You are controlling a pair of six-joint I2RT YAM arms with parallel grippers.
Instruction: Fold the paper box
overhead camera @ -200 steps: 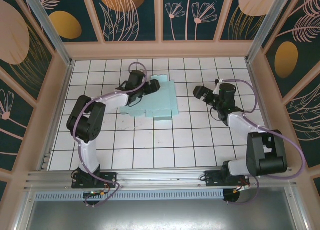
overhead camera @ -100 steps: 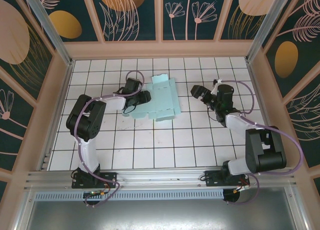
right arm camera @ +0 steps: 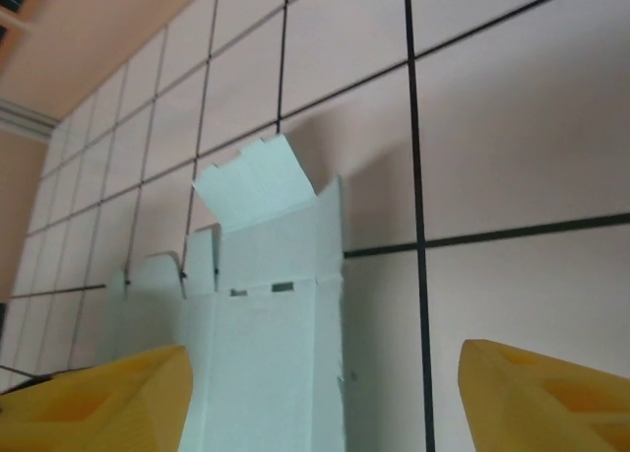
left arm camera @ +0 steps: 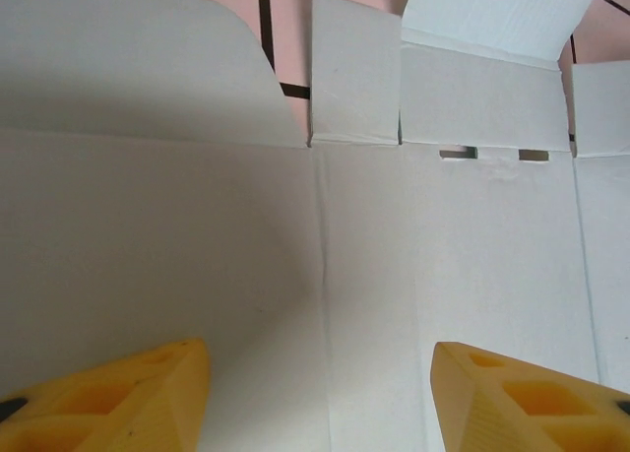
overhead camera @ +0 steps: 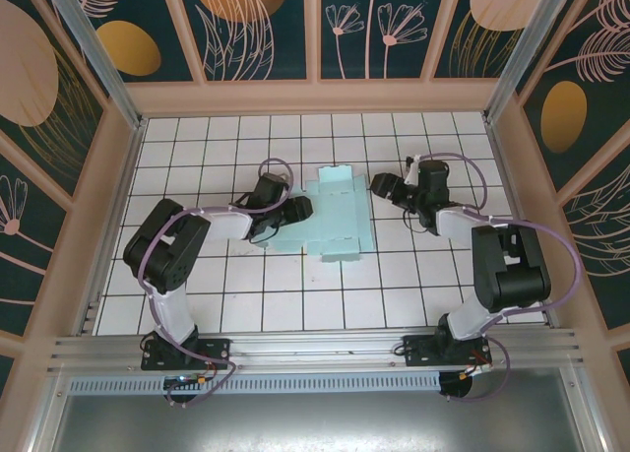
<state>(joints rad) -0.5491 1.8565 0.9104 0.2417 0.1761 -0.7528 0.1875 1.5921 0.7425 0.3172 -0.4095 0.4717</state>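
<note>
Since the pale mint-aqua paper box [overhead camera: 330, 216] is a flat creased card sheet with its flaps unfolded, lying on the white tiled surface [overhead camera: 295, 294] about midway across and nearer the far edge than the near one, each arm meets it from its own side. The left arm [overhead camera: 212, 221] holds its jaws part open above the sheet's left part, yellow fingers [left arm camera: 118, 398] either side of a crease [left arm camera: 320, 275], likely to pin it down. The right arm [overhead camera: 443, 211] also has its jaws part open, straddling the sheet's right edge below a raised end flap [right arm camera: 256, 186], probably to lift that side. No writing or brand is readable.
</note>
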